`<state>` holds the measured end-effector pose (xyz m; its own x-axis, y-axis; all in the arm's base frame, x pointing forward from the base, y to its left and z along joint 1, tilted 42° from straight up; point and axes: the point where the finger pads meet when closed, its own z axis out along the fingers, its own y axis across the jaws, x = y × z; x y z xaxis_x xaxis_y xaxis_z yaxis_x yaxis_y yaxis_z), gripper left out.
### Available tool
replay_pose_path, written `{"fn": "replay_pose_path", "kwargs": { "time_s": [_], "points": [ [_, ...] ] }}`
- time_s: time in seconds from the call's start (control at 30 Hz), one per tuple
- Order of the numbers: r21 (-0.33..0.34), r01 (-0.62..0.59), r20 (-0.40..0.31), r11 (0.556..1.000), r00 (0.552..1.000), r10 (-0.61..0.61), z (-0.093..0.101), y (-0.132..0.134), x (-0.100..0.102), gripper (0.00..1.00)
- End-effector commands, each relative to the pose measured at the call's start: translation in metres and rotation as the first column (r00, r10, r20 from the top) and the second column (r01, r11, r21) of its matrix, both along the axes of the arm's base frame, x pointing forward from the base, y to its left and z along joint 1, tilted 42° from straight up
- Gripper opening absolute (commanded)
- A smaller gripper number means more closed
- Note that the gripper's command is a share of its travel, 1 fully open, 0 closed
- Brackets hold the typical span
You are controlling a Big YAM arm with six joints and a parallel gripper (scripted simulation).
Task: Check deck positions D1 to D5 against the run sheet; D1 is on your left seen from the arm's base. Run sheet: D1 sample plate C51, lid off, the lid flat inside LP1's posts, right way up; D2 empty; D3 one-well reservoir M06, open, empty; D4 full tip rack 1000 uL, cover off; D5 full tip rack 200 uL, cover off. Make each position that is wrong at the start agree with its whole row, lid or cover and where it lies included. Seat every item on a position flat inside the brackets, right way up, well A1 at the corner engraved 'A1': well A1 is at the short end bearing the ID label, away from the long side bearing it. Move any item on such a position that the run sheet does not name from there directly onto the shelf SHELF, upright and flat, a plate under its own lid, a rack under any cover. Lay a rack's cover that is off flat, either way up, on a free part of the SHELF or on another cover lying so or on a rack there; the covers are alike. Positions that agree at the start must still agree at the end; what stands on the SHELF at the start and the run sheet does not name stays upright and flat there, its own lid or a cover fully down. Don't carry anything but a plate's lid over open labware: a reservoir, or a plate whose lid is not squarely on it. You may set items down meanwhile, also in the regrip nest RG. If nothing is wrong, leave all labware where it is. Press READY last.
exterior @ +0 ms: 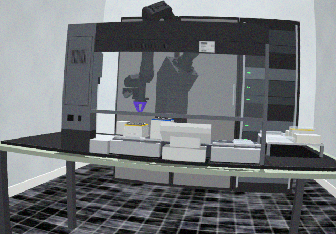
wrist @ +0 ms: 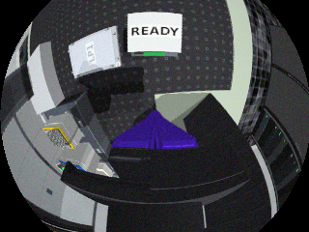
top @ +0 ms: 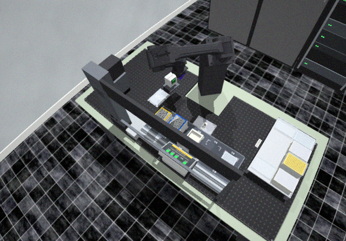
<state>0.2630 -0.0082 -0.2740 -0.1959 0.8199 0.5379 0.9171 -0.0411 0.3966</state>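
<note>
My gripper is shut and empty, with its purple fingers pointing down. It hangs above the table beside the white READY button. In the wrist view the fingertips are short of the button, and in the front view the gripper is well above the deck. A plate lid lies flat at LP1 and also shows in the wrist view. Along the deck stand a yellow-rimmed tip rack, a blue-rimmed tip rack, an open reservoir, an empty position and an uncovered sample plate.
The dark gantry beam runs along the deck row. The regrip nest sits behind the reservoir. The shelf at the right holds white covered items and a yellow tip rack. The arm's base column stands beside the button.
</note>
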Motion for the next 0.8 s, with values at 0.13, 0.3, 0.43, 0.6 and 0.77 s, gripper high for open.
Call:
{"fn": "replay_pose_path", "kwargs": {
  "time_s": [0.13,0.3,0.43,0.6,0.77],
  "points": [
    [0.001,0.012,-0.009,1.000,1.000,-0.012,-0.009,0.005,0.004,0.00],
    [0.001,0.012,-0.010,1.000,1.000,-0.012,-0.015,0.010,0.007,0.00],
    [0.001,0.012,-0.010,1.000,1.000,-0.012,-0.020,0.014,0.009,0.00],
    [0.002,0.012,-0.010,1.000,1.000,-0.012,-0.024,0.017,0.011,0.00],
    [0.002,0.012,-0.010,1.000,1.000,-0.012,-0.030,0.022,0.013,0.00]
  ]
}}
